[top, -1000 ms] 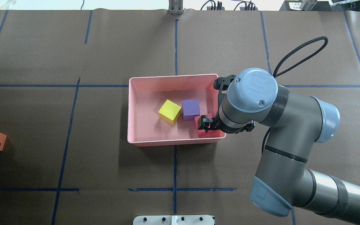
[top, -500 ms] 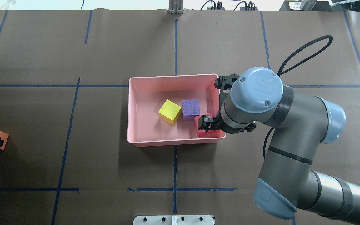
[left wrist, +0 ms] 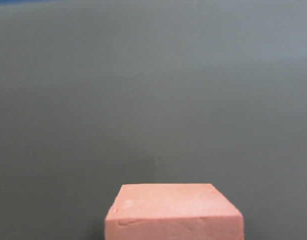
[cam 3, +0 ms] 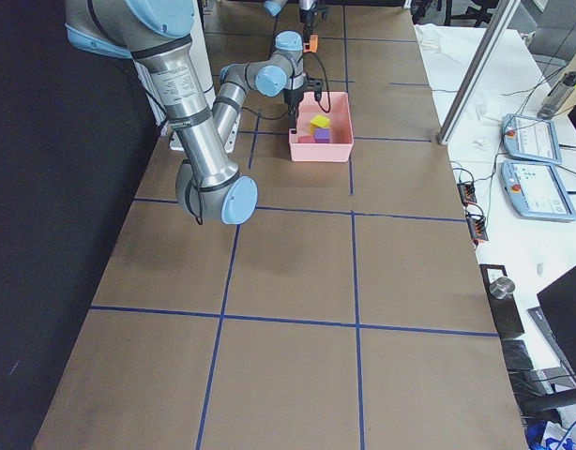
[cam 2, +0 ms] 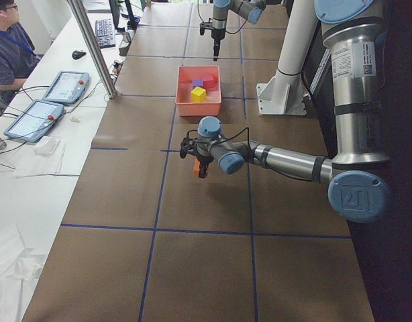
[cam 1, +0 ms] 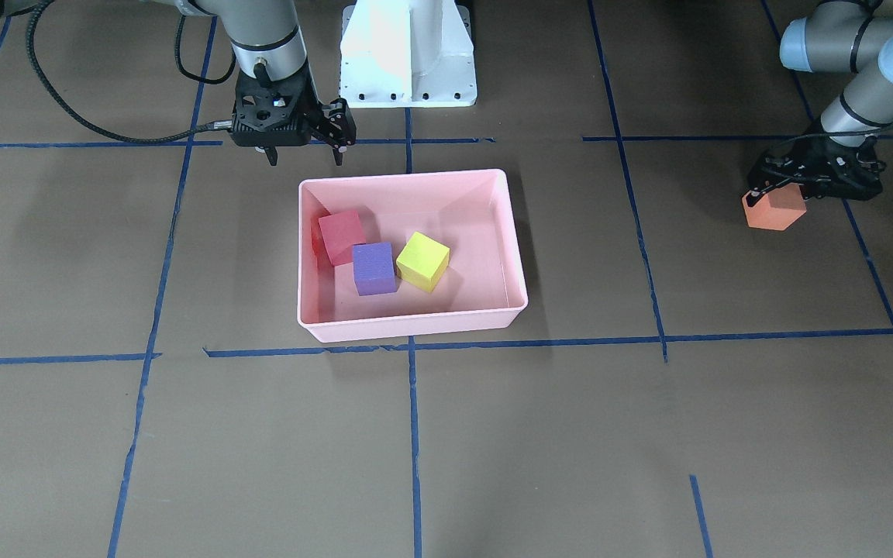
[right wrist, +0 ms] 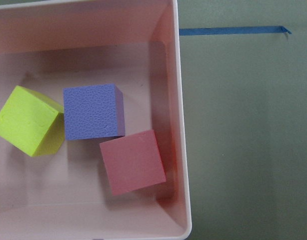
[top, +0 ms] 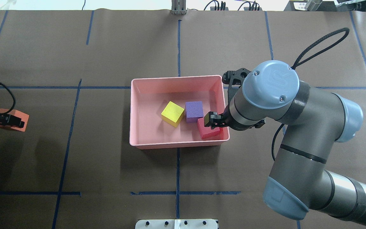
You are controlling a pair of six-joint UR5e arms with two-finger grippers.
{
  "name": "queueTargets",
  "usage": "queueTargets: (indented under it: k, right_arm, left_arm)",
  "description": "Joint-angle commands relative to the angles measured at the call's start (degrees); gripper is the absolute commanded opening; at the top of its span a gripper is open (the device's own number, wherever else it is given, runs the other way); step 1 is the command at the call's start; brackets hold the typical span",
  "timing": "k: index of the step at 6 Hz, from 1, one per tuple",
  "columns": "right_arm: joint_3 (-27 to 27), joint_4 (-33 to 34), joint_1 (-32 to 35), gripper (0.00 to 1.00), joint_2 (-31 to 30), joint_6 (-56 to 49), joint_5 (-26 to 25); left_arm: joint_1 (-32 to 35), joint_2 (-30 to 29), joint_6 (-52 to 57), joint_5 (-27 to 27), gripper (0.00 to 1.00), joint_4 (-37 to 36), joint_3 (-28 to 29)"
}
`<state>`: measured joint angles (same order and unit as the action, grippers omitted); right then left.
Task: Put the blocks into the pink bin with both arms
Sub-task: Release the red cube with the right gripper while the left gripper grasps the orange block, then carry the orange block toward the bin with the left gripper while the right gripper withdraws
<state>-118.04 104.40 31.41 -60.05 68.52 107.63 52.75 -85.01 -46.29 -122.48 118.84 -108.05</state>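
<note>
The pink bin (top: 176, 144) sits mid-table and holds the yellow block (top: 172, 113), the purple block (top: 194, 111) and the red-pink block (top: 207, 131), which lies by the bin's right wall. My right gripper (cam 1: 303, 159) is open and empty, above that wall; its wrist view looks down on the red-pink block (right wrist: 133, 161). My left gripper (cam 1: 778, 194) is shut on the orange block (cam 1: 774, 211) and holds it above the table far to the bin's left, at the overhead view's left edge (top: 19, 122). The orange block fills the bottom of the left wrist view (left wrist: 173, 212).
Brown paper with blue tape lines (top: 178, 47) covers the table. The white pedestal base (cam 1: 408, 54) stands behind the bin on the robot's side. Operators' desks with tablets (cam 2: 65, 86) run along the far side.
My left gripper has carried the orange block rightward, farther into the overhead view. My right arm has barely moved, still partly covering the red-pink block in the bin.
</note>
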Motion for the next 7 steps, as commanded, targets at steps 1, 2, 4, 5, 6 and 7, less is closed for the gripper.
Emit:
queueTargets:
  k: [1,2,4,5,6,7]
  right_arm:
    - [-0.2,0.0,6.2,1.00,-2.7,-9.2,6.6]
    - [0.0,0.0,9.3,1.00,-5.3,-17.8,7.2]
    - [0.0,-0.2,18.7,1.00,-11.6,-33.7,13.5]
    - [0.0,-0.4,22.5,1.00,-15.6,-40.2,14.7]
    - [-0.2,-0.5,24.6,1.00,-17.8,-44.3,15.2]
    - [-0.3,-0.5,25.2,1.00,-18.3,-44.5,15.2]
  left_arm:
    - [-0.1,-14.7,-0.3,0.0,0.68,-20.5,-5.2]
    - [-1.2,-23.4,-0.4,0.0,0.68,-32.3,-6.8]
    - [-11.9,-35.3,-12.1,3.6,0.68,-41.2,-6.0]
    - [-16.8,-40.7,-17.9,7.2,0.68,-41.2,-3.3]
    - [-18.2,-46.2,-21.5,8.2,0.76,-41.0,1.6]
    - [-18.3,-46.2,-21.6,8.7,1.00,-41.1,0.8]
